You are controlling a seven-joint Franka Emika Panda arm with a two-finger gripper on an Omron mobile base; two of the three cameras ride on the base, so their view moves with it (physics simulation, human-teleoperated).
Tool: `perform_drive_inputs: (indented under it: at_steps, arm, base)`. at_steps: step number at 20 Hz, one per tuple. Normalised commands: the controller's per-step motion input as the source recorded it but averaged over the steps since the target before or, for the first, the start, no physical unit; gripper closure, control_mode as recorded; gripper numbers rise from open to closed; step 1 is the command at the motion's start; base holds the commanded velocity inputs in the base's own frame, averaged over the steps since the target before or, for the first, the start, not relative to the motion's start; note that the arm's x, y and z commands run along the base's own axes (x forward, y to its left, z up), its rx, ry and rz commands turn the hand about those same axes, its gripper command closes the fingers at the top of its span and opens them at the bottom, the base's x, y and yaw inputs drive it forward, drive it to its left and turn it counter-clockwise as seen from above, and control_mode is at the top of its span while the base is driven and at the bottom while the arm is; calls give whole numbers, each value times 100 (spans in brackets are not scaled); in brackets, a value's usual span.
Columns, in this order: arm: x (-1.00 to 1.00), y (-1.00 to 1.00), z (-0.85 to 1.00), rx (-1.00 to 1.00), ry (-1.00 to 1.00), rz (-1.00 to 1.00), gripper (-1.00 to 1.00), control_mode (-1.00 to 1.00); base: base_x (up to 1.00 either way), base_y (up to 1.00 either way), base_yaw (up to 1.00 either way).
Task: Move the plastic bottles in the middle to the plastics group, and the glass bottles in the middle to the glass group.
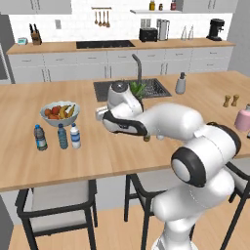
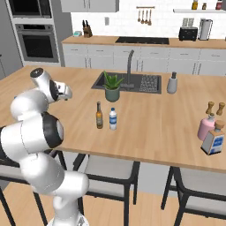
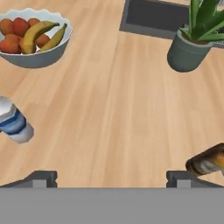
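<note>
The broad wooden island surface (image 3: 113,109) lies bare and open directly below the end effector (image 3: 111,177), a wide stretch of clear wood running ahead of it toward the dark sink basin (image 3: 155,17) at the far edge.

Ahead and to the left of the end effector sits the pale blue-grey fruit bowl with bananas and red fruit (image 3: 33,37), well apart from it. Ahead and to the right stands the grey-green pot holding a spiky green plant (image 3: 190,46), just beside the sink's near rim.

The end effector hangs above the surface with its two dark fingertips spread wide apart and nothing between them.

At its right, close to the right fingertip but not touching it, is the slim dark brown glass bottle with a long neck (image 3: 208,159); in the right base view this bottle (image 2: 99,115) stands upright just beside a small clear plastic bottle with a white cap and blue-and-white label (image 2: 113,119), both in open wood in front of the plant.

At the end effector's left, farther off than the brown bottle, is another clear white-capped bottle with a blue label band (image 3: 13,122). In the left base view this bottle (image 1: 74,136) stands upright in a row just beside the blue-tinted bottle with a blue cap (image 1: 62,136) and the clear bottle with a blue cap (image 1: 40,138), in front of the fruit bowl.

Far to the right, near the surface's end, stands the squat pale pink vessel (image 2: 205,127).
</note>
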Motion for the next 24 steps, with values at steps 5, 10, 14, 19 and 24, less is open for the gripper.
perform_drive_inputs:
  at_steps: [5, 10, 14, 19, 24]
  arm:
    - [-3, -90, 2, 1, 1, -24, -100, -100]
    - [-1, -68, 0, 1, 0, -18, -100, -100]
    - [0, -87, 0, 10, 1, -18, -100, -100]
    - [4, -47, 0, 11, 6, -6, -100, -100]
    - [14, 0, -21, 2, 9, 0, -100, -100]
  base:
    - [0, 0, 0]
    - [0, 0, 0]
    - [0, 0, 0]
    - [0, 0, 0]
    - [0, 0, 0]
